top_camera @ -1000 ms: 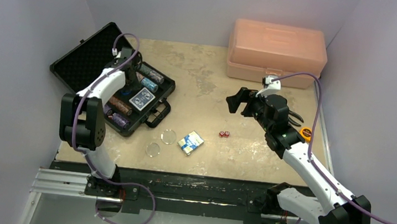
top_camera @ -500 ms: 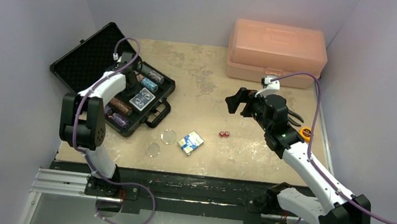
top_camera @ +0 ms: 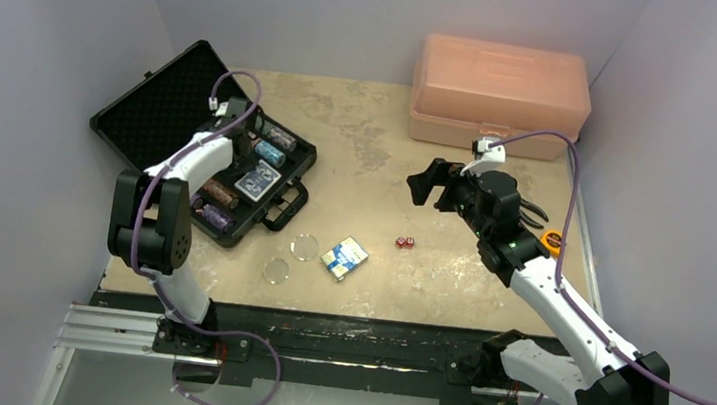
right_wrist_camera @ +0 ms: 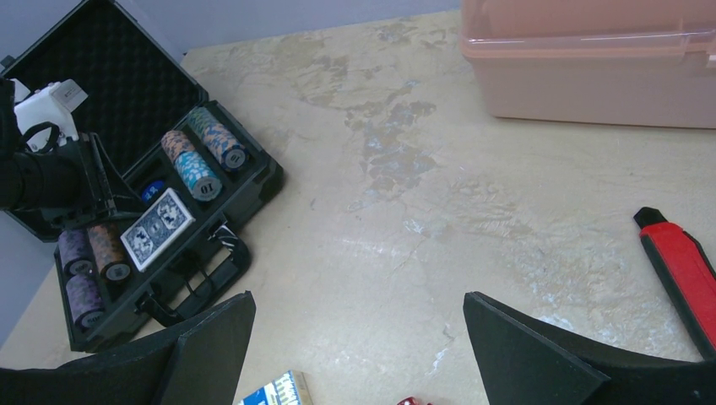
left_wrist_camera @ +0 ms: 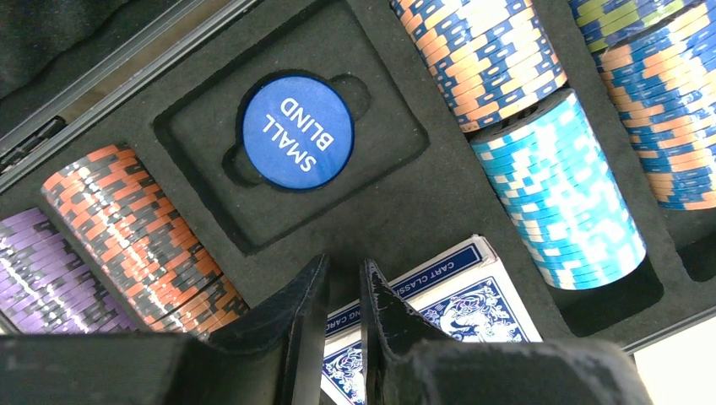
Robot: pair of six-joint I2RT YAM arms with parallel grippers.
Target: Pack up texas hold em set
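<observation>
Stained table (top_camera: 379, 164), open briefcase (top_camera: 148, 110), pink toolbox (top_camera: 499, 95), card deck (top_camera: 345, 256), dice (top_camera: 405, 242), discs (top_camera: 305, 246)

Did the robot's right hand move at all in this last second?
No. The right hand stays put, open, keeping the same gap to the pink toolbox and to the red dice.

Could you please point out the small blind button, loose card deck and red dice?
small blind button (left_wrist_camera: 297, 132), left wrist view, blue face.
loose card deck (top_camera: 344, 256), top view, box middle.
red dice (top_camera: 400, 241), top view, left die.
</observation>
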